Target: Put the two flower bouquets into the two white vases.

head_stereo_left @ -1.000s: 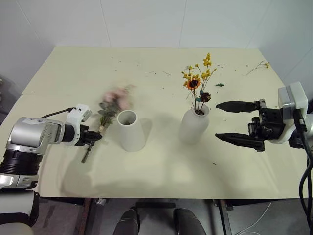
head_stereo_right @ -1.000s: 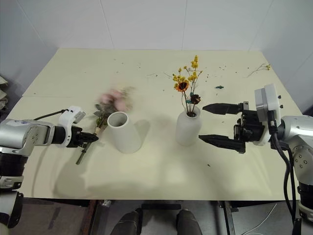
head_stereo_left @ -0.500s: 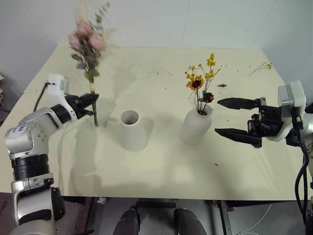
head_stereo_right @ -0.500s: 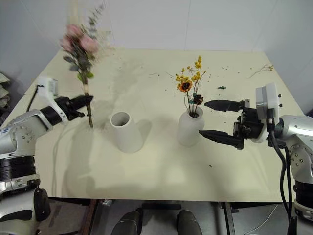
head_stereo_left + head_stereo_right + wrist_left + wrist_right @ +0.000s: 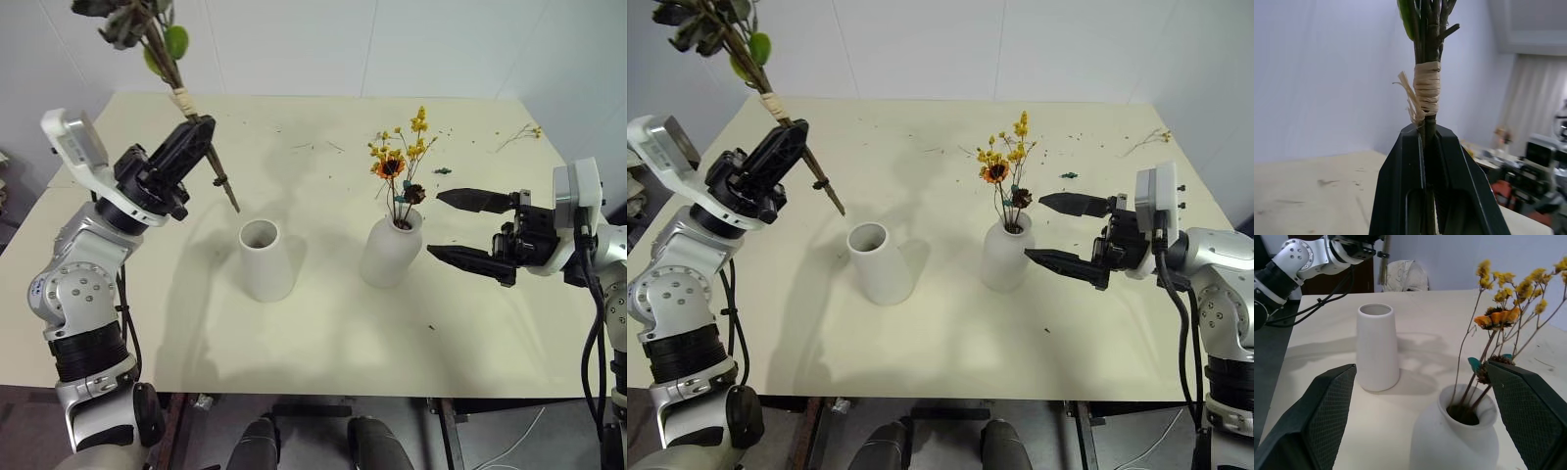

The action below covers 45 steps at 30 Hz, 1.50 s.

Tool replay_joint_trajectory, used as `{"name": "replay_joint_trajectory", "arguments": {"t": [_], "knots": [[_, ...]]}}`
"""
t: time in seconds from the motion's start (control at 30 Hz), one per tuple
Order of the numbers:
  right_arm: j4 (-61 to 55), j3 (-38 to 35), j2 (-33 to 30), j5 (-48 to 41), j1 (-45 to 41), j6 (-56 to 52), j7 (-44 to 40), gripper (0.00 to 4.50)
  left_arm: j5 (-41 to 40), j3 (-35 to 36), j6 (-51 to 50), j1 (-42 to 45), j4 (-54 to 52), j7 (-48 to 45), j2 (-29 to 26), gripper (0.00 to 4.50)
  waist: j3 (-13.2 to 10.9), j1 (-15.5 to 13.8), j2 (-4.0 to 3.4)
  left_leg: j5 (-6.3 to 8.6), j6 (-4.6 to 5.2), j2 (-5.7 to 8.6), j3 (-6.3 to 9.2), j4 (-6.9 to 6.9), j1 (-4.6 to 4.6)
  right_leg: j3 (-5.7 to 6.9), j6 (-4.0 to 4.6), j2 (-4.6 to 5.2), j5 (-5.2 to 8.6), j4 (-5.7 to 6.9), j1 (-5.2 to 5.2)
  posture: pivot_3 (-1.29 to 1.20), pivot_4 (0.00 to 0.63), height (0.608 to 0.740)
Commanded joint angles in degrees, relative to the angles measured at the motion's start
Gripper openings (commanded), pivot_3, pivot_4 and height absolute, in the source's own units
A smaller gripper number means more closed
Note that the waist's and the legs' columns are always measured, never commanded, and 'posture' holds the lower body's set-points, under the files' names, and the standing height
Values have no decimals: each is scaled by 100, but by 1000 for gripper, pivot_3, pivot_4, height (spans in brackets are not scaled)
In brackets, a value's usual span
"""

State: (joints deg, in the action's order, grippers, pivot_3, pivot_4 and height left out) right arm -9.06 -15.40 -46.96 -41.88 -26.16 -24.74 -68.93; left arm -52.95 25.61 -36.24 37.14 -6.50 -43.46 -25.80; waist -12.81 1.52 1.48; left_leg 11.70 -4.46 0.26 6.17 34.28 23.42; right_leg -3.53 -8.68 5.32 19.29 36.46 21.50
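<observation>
Both arms are built of silver-grey metal segments with ribbed black joint rings and white housings at the wrists. The left gripper and right gripper have long, tapering black fingers with mesh-textured pads. Black cables loop beside each forearm.

Cream table: tapered vase, round vase, dried sprig, scattered debris.
</observation>
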Motion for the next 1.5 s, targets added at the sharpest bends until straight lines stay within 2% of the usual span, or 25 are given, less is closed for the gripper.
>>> {"name": "replay_joint_trajectory", "arguments": {"t": [0.03, 0.5, 0.63, 0.87, 0.97, 1.0, 1.3, 1.5], "knots": [[-258, -135, 49, -79, 64, 65, 139, 4500, -91, -151, 174, -39, -135, -122, 35, 27, 0, 1, 0, 0, 0, 0, 0, 0, 0, 0, 0, 0, 0, -1, 0, 0, 150, 740], [-607, -316, 68, -221, 315, 3, 592, 4500, 351, -723, 895, -653, 38, -680, 194, 27, 0, -3, 0, 1, 1, -1, 0, -5, 0, -2, 1, -2, 0, -5, 0, 0, 150, 740], [-672, -309, 112, -252, 348, 19, 716, 4500, 574, -827, 1247, -696, 187, -811, 265, 1211, 0, -12, 0, 1, 1, 0, 0, -4, 0, -2, 1, -1, 0, -6, 0, 0, 150, 740], [-685, -308, 138, -267, 363, 64, 821, 4500, 796, -1001, 1415, -985, 91, -1262, -71, 3364, 0, -3, 0, 1, 2, -2, 0, -9, 0, -2, 2, -2, 1, -9, 1, 0, 150, 740], [-654, -305, 154, -259, 374, 98, 818, 4500, 947, -985, 1423, -1047, 75, -1646, -612, 4278, 0, 4, 0, 1, 2, -1, 0, -9, -1, -2, 2, -2, 1, -9, 1, 0, 150, 740], [-642, -298, 158, -256, 369, 103, 814, 4500, 1001, -957, 1435, -1051, 129, -1796, -837, 4457, 0, 15, 0, 1, 2, -2, 0, -10, -1, -2, 3, -3, 1, -9, 1, 0, 150, 740], [-326, -224, 91, -147, 297, 228, 554, 4500, 1173, -727, 1425, -773, 816, -2702, -2323, 4457, 0, 6, 0, 2, 4, -3, 0, -27, -2, -1, 9, -1, 4, -23, 2, 0, 150, 740], [-46, -320, -254, 29, 378, 375, 49, 4500, 1123, -737, 1281, -754, 992, -3276, -2823, 4457, -1, 6, -3, 3, 5, -5, -1, -50, -1, 1, 9, 0, 5, -44, 2, 0, 150, 740]]}}
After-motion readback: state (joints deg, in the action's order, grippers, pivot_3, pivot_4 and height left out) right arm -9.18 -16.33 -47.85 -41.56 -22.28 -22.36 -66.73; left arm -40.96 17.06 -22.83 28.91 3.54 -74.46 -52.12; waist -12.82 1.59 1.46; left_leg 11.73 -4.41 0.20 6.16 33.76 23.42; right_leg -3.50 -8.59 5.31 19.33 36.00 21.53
